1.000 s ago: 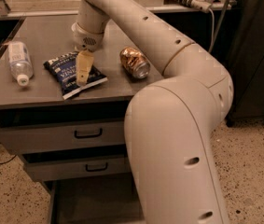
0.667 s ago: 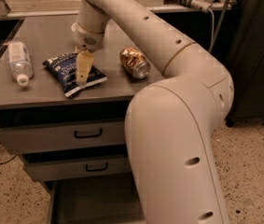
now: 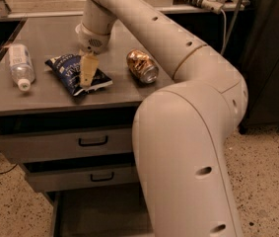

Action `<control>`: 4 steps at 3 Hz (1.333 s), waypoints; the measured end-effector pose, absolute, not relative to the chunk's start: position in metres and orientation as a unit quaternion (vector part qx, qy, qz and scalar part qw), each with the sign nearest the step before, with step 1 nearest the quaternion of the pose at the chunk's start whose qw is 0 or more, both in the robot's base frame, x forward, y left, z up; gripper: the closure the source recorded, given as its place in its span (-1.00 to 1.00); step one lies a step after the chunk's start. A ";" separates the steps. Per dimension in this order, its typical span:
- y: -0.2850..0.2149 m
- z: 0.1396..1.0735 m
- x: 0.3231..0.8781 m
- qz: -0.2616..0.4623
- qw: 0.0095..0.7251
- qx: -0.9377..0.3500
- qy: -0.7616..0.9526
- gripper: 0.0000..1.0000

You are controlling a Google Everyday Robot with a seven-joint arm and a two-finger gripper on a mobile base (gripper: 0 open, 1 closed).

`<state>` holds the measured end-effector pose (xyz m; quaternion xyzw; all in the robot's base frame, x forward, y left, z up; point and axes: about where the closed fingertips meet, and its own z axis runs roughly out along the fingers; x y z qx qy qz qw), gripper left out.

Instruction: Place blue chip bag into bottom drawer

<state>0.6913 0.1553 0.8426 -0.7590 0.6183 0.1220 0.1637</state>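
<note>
The blue chip bag point(image 3: 66, 72) lies flat on the gray cabinet top point(image 3: 50, 33), left of middle. My gripper point(image 3: 87, 75) reaches down from the arm's wrist point(image 3: 93, 39) and sits right on the bag's middle, touching or just above it. The bottom drawer point(image 3: 104, 214) is pulled out below the cabinet, showing its flat floor and a thin left rail; my arm's big white body point(image 3: 188, 152) hides its right side.
A gold can point(image 3: 142, 66) lies on its side to the right of the bag. A clear water bottle point(image 3: 20, 65) lies to the left. Two gray drawers with black handles point(image 3: 92, 141) point(image 3: 102, 177) are closed above the bottom drawer. Speckled floor lies around.
</note>
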 end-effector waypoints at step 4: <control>0.137 0.914 0.646 0.106 0.263 -0.705 0.650 1.00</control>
